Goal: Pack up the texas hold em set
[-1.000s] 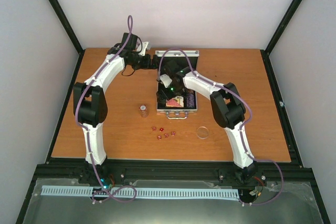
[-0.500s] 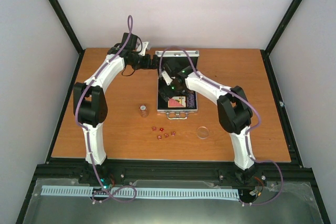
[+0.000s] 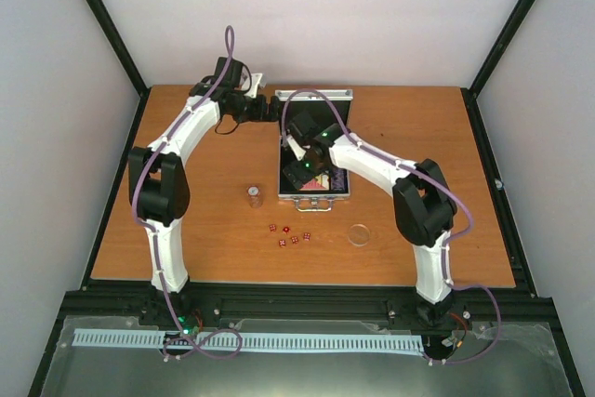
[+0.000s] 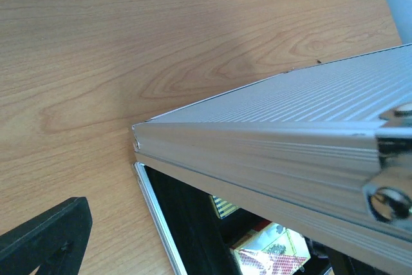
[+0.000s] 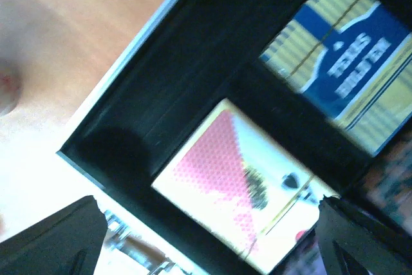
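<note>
My right gripper (image 3: 303, 170) hangs over the open silver case (image 3: 314, 198), jaws spread wide and holding nothing. Below them the red card deck (image 5: 241, 191) and blue card deck (image 5: 347, 75) lie in the black lining. My left gripper (image 3: 265, 109) sits at the left corner of the raised lid (image 4: 290, 120); it is open and not gripping. The chip stack (image 3: 253, 195), red dice (image 3: 288, 235) and clear disc (image 3: 359, 233) rest on the table (image 3: 186, 239) near the case

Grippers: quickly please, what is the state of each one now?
Left gripper: looks open; its one visible finger is apart from the case lid.
Right gripper: open over the card decks, holding nothing.
</note>
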Tool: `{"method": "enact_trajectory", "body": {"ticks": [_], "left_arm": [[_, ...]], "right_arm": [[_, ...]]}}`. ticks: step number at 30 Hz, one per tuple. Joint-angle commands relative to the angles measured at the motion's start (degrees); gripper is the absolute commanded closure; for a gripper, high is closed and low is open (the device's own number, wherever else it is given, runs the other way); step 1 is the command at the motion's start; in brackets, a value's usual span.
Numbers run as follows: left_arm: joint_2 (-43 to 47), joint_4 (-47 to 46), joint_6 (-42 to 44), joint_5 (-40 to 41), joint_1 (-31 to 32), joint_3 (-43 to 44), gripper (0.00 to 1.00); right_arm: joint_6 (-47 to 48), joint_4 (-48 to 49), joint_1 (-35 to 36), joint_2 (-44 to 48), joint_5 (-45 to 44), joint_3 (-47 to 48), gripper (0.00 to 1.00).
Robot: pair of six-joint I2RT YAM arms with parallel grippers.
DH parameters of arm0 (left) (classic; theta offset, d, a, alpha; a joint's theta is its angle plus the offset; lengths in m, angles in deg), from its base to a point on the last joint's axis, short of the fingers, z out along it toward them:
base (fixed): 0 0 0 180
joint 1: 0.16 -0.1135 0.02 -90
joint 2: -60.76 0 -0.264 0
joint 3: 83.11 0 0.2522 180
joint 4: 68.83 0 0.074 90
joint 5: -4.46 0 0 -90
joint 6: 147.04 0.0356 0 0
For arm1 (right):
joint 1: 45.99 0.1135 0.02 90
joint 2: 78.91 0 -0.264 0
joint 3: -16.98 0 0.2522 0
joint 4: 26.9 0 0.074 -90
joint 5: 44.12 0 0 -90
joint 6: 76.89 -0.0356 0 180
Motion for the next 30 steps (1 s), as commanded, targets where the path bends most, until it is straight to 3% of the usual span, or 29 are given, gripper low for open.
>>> {"method": "enact_trajectory", "body": {"ticks": [1, 5, 9, 15, 30], "left_arm": [[2.7, 0.1, 0.1, -0.7, -0.5, 1.6, 0.00], [2.7, 0.3, 0.0, -1.0, -0.5, 2.1, 0.00], [2.6, 0.2, -0.1, -1.6, -0.5, 2.3, 0.00], [3.0, -1.0, -0.8, -2.1, -0.5, 0.7, 0.00], [3.2, -1.0, -1.1, -2.1, -0.5, 0.6, 0.00]], "right_arm": [[-0.8, -5.2, 5.3, 6.3, -1.4, -2.1, 0.11], [-3.7, -8.2, 10.3, 9.9, -1.5, -5.8, 0.20], [-9.8, -9.0, 12.8, 12.9, 0.7, -12.4, 0.37], [-16.0, -6.2, 13.4, 16.1, 3.6, -21.6, 0.41], [-22.0, 0.6, 13.4, 10.6, 8.1, -24.6, 0.51]]}}
